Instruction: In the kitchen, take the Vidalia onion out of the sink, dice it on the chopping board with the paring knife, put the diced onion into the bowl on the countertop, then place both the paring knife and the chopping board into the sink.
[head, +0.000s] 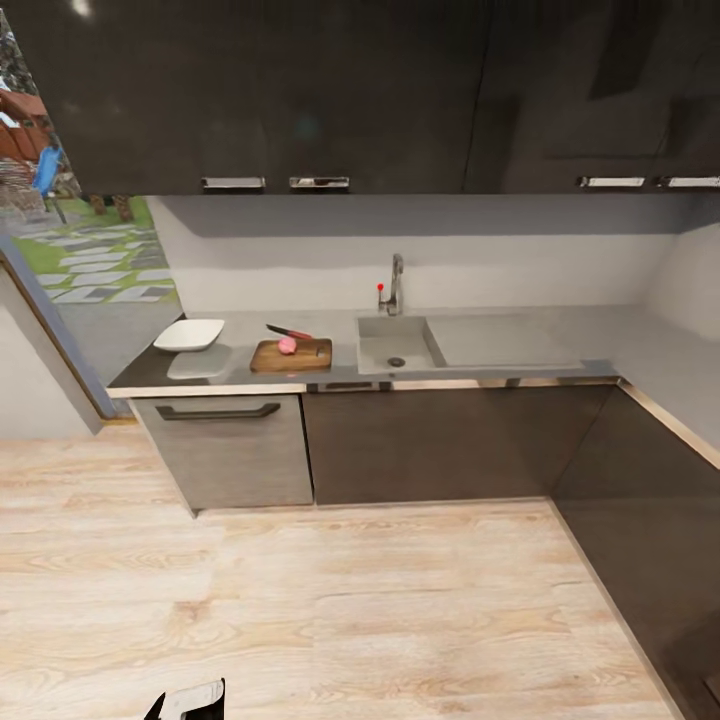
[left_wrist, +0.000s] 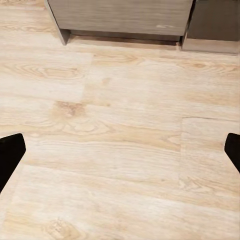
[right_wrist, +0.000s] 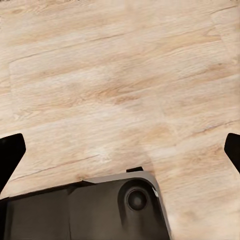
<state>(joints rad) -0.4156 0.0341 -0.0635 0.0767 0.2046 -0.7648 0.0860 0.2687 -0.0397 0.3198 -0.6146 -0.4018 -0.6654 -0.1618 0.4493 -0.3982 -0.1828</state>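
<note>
Head view, robot standing back from the kitchen run, light wood floor (head: 330, 610) between it and the cabinets. Grey countertop (head: 520, 372) spans the frame under dark glossy wall cabinets (head: 300, 90). Sink (head: 395, 343) sits near centre, basin with dark round drain, flat drainboard (head: 500, 340) running off toward 3 o'clock, chrome tap (head: 396, 285) at the basin's 12 o'clock with a red dot on it. Chopping board (head: 291, 355) lies flat on the countertop just beside the basin, at its 9 o'clock. Vidalia onion (head: 288, 345) rests on the board, a small pinkish lump. Paring knife (head: 289, 332) lies at the board's 12 o'clock edge, red handle toward 3 o'clock, dark blade toward 9 o'clock; whether it touches the onion cannot be told at this size. White bowl (head: 189, 334) sits at 9 o'clock of the board, near but apart, with its pale reflection in the worktop just below. A window with a garden scene (head: 90, 250) shows at far 9 o'clock. A grey drawer front with 1 dark handle (head: 218, 411) is under the bowl. Left wrist view: left gripper (left_wrist: 120, 150) aimed at bare floor, its 2 dark fingertips (left_wrist: 10, 152) spread wide, nothing between them; cabinet bases show beyond. Right wrist view: right gripper (right_wrist: 120, 150) likewise spread wide and empty, over floor, with a dark part of the robot's body (right_wrist: 85, 210) beneath.
</note>
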